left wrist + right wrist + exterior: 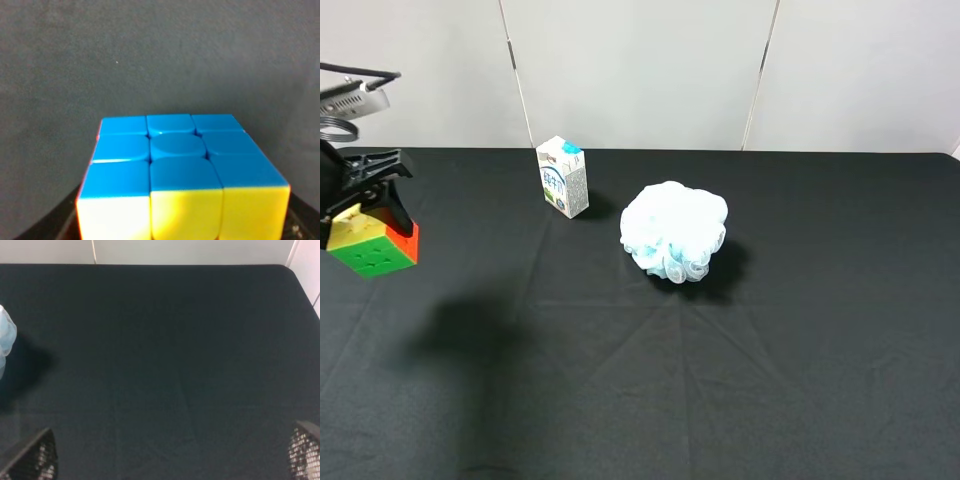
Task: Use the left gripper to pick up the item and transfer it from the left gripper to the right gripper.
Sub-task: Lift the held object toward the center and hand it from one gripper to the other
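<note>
Evidently stiff, light, slick: the green-orange-yellow plastic puzzle cube (375, 250), pinched by the left tool (368, 205); spread right tool (170, 462) should clamp free flat faces.

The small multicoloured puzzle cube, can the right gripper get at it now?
Probably yes: the puzzle cube hangs above the black cloth with nothing beside it, and the right gripper is open.
</note>
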You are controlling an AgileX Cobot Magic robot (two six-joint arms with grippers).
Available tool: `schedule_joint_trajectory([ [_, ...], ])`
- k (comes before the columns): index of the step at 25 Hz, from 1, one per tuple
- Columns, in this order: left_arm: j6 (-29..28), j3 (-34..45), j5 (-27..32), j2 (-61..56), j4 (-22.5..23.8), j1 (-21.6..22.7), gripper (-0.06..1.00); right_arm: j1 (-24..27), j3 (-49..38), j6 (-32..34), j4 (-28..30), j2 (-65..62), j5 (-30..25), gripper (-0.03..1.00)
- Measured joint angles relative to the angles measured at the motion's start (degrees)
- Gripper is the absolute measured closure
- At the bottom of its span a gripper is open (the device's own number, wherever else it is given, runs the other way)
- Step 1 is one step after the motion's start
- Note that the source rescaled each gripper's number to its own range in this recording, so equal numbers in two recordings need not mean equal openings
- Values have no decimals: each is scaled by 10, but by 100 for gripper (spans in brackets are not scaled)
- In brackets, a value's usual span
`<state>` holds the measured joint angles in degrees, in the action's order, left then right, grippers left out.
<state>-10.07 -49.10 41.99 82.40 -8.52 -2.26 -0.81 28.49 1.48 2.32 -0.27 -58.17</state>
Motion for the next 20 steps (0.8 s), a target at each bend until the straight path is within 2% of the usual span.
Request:
schedule_joint_trajectory([
  [5, 63, 0, 29, -25, -21, 0, 94, 0, 0, 0, 0, 0, 0, -3],
  [9, 117, 0, 53, -27, -61, 0, 94, 0, 0, 0, 0, 0, 0, -3],
  [20, 291, 0, 67, -27, -206, -1, 94, 0, 0, 0, 0, 0, 1, -3],
])
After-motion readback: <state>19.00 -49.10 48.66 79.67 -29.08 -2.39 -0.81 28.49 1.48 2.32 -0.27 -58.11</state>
